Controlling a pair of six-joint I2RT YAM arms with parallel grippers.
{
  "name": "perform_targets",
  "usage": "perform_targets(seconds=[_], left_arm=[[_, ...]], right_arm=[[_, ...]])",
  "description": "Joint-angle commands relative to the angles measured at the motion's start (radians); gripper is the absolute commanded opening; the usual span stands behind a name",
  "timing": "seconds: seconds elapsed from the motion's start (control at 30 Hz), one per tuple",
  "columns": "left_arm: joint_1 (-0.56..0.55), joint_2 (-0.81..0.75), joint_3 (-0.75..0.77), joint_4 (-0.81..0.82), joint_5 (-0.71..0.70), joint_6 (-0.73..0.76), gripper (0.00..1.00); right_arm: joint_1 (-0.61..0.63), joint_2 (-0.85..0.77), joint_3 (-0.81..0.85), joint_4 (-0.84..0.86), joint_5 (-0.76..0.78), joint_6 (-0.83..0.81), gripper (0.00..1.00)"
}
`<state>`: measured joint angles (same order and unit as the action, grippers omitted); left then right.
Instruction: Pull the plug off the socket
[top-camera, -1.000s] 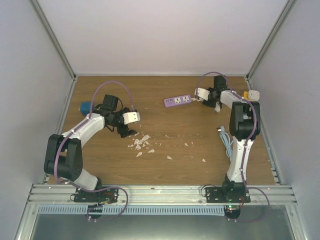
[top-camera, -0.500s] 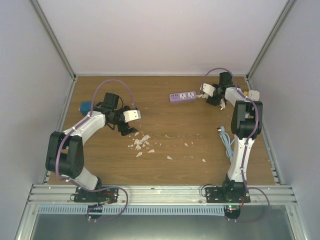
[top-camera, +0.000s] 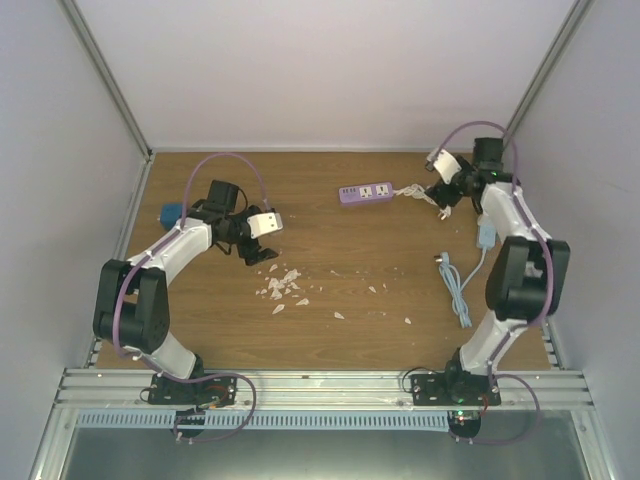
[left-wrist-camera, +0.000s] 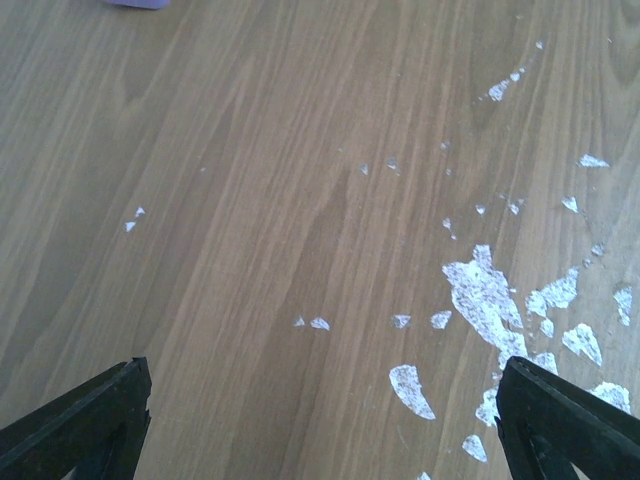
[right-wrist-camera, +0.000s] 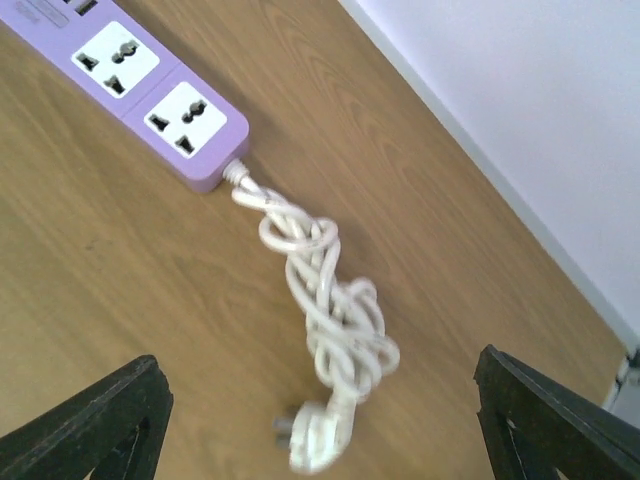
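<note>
Where the table (top-camera: 330, 260) meets its left edge: one small blue object (top-camera: 172, 213), kind not clear. Next, left gripper (top-camera: 260, 260): fingers spread wide, gripping nothing, hovering over the wood beside a scatter of white flecks (top-camera: 285, 288). Right of centre, toward the back: one purple socket (top-camera: 365, 193), lying flat, with both outlets seen from the right wrist unoccupied. From its right end runs a white cord (right-wrist-camera: 325, 300), knotted in a bundle. It ends in a white plug (right-wrist-camera: 312, 440) that lies loose on the wood, apart from the socket. Right gripper (top-camera: 440, 203): just beyond the bundle, fingers wide apart, holding nothing. Nearer, by the right arm: one pale blue cable (top-camera: 458, 290) on the table.
</note>
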<state>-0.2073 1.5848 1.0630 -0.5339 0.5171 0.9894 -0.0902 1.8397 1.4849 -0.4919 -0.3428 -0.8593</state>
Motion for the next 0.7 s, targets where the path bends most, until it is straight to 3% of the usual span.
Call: perform_targets(seconds=[0.0, 0.3, 0.5, 0.67], left_arm=[[0.005, 0.017, 0.036, 0.061, 0.030, -0.054, 0.95], [0.005, 0.040, 0.095, 0.102, 0.048, -0.139, 0.98], [0.005, 0.042, 0.147, 0.095, 0.058, -0.160, 0.98], [0.005, 0.044, 0.155, 0.106, 0.056, -0.179, 0.99]], right_arm=[[-0.082, -0.161, -0.132, 0.026, -0.077, 0.243, 0.86], [-0.308, -0.358, -0.377, 0.040, -0.097, 0.391, 0.91], [-0.461, -0.316, -0.397, 0.035, -0.108, 0.441, 0.91], [-0.511, -0.232, -0.385, 0.062, -0.091, 0.484, 0.87]])
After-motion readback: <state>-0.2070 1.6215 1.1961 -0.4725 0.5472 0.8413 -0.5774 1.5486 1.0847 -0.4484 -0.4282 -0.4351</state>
